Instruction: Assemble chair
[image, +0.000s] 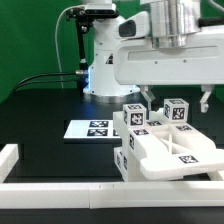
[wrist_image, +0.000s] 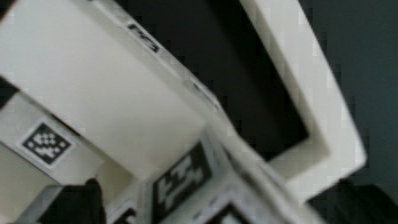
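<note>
Exterior view: I am hovering over the chair (image: 165, 145), a stepped white cluster already joined, sitting just beside the border rail (image: 60, 190), near the marker board (image: 93, 129). My gripper (image: 178, 95) is partly cropped; its fingers are spread wide. Remaining steps are unclear.

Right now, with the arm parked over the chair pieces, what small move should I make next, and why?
Probably close the fingers around the tagged piece. In the exterior view the gripper hangs over the chair, its fingertips on either side of a tagged piece. The wrist view shows only blurred white panels up close, so exact alignment can't be confirmed.
</note>
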